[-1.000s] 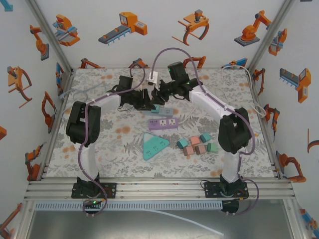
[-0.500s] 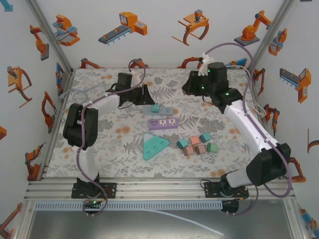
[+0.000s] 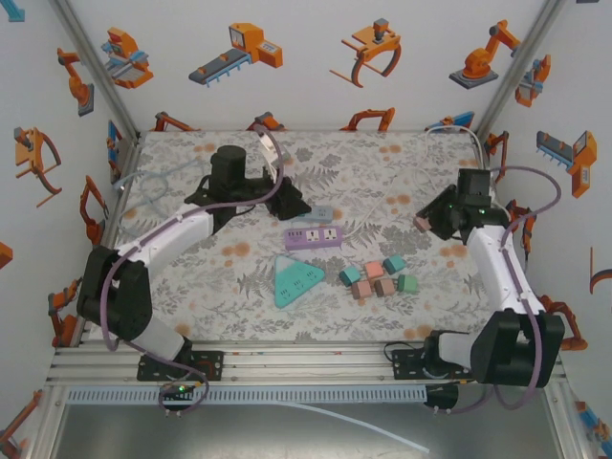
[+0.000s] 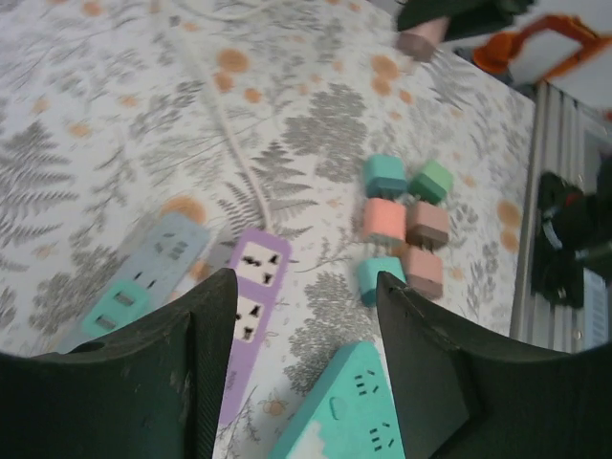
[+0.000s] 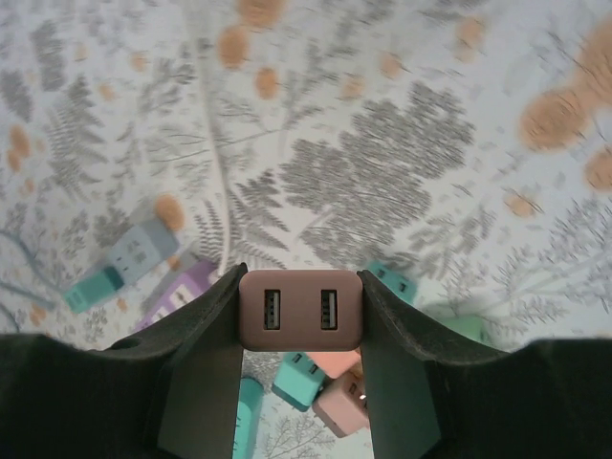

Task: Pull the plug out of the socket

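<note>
A mauve-brown plug (image 5: 300, 309) with two USB ports sits between the fingers of my right gripper (image 5: 300, 316), which is shut on it. That gripper (image 3: 426, 219) hangs in the air over the right side of the table, holding the plug (image 3: 419, 223) well away from the grey-blue socket strip (image 3: 318, 212). My left gripper (image 3: 294, 204) hovers just left of the strip. Its fingers stand open with nothing between them (image 4: 304, 373), above the strip (image 4: 143, 277) and the purple strip (image 4: 251, 287).
A purple socket strip (image 3: 314, 235) lies mid-table, with a teal triangular socket (image 3: 294, 279) nearer the front. Several loose teal, pink and green plugs (image 3: 378, 277) cluster to the right of it. A white cable (image 4: 225, 124) runs toward the back.
My right arm swung from the back centre to the right side, carrying the plug away from the strip. My left gripper let go of the strip and opened.
</note>
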You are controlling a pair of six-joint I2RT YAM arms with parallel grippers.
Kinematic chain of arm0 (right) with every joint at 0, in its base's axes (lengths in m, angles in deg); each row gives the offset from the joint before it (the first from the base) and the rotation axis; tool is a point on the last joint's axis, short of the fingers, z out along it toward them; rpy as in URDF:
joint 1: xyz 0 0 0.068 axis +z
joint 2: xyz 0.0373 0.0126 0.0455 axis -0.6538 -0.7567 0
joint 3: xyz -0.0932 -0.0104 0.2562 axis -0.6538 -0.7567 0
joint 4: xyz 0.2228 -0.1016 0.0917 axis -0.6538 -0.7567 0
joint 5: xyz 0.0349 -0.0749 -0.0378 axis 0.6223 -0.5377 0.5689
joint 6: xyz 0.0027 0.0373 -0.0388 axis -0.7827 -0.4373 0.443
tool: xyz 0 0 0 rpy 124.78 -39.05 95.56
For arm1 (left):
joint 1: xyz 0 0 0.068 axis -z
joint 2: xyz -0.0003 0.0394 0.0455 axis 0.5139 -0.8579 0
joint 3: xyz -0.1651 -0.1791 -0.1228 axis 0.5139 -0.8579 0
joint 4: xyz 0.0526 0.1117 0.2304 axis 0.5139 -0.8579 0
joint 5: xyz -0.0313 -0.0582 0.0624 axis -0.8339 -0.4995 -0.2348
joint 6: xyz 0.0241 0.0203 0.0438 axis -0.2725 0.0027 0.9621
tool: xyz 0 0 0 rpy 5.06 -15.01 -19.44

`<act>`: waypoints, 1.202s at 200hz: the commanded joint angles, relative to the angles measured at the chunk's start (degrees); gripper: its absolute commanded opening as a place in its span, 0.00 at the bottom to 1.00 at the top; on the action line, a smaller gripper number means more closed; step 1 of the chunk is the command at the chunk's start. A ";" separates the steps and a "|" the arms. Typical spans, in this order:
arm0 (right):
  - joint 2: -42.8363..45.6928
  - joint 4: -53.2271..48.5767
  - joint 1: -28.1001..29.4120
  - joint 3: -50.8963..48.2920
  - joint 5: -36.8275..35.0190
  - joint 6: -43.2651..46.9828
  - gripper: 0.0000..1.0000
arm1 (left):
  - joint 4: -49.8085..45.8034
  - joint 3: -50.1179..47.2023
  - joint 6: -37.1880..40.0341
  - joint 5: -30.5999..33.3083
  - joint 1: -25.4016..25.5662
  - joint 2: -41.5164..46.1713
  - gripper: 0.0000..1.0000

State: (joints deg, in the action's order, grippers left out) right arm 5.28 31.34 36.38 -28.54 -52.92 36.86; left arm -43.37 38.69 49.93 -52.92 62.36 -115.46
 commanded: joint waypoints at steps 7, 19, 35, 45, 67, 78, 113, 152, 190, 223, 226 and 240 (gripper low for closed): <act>-0.01 -3.69 -2.15 -5.08 -1.36 -5.69 0.00 | -6.03 -1.02 14.56 -7.80 2.39 3.05 0.58; -0.63 -3.05 -2.32 -6.85 -2.00 -6.51 0.00 | -5.78 -1.36 14.91 -9.62 2.72 3.35 0.59; -1.75 -0.76 -2.51 -9.48 -1.59 -7.73 0.00 | -5.72 -1.94 16.77 -11.11 3.62 4.08 0.61; -2.70 1.06 -2.56 -11.07 -0.72 -8.77 0.00 | -6.64 -2.41 19.12 -11.46 4.26 4.46 0.63; -5.43 4.05 -2.67 -13.21 1.03 -10.40 0.00 | -10.24 -2.12 23.83 -11.76 4.96 4.80 0.72; -6.66 4.79 -2.60 -13.73 1.21 -10.65 0.00 | -11.78 -1.72 25.00 -11.81 5.16 4.72 0.77; -8.62 5.24 -2.64 -15.15 0.35 -11.54 0.06 | -12.14 -1.70 25.44 -11.22 5.41 4.40 0.83; -8.95 6.33 -2.57 -17.36 0.48 -12.85 0.25 | -10.73 -1.87 24.71 -10.29 5.62 4.05 0.90; -7.82 6.15 -2.61 -18.06 -0.19 -13.10 0.43 | -9.91 -2.31 24.52 -9.66 5.61 4.08 0.93; -6.02 5.25 -2.56 -18.03 -1.26 -13.23 0.49 | -9.37 -2.49 24.00 -9.11 5.61 4.00 0.95; -5.79 5.06 -2.58 -17.95 -1.48 -13.22 0.50 | -9.30 -2.44 24.00 -9.06 5.57 4.11 0.95; -4.61 4.18 -2.61 -17.72 -2.47 -13.22 0.53 | -9.20 -2.67 23.94 -8.64 5.58 4.29 0.96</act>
State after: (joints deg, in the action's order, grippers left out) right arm -1.80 37.92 34.15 -45.92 -52.18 24.22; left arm -53.68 36.81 73.01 -61.55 67.65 -112.31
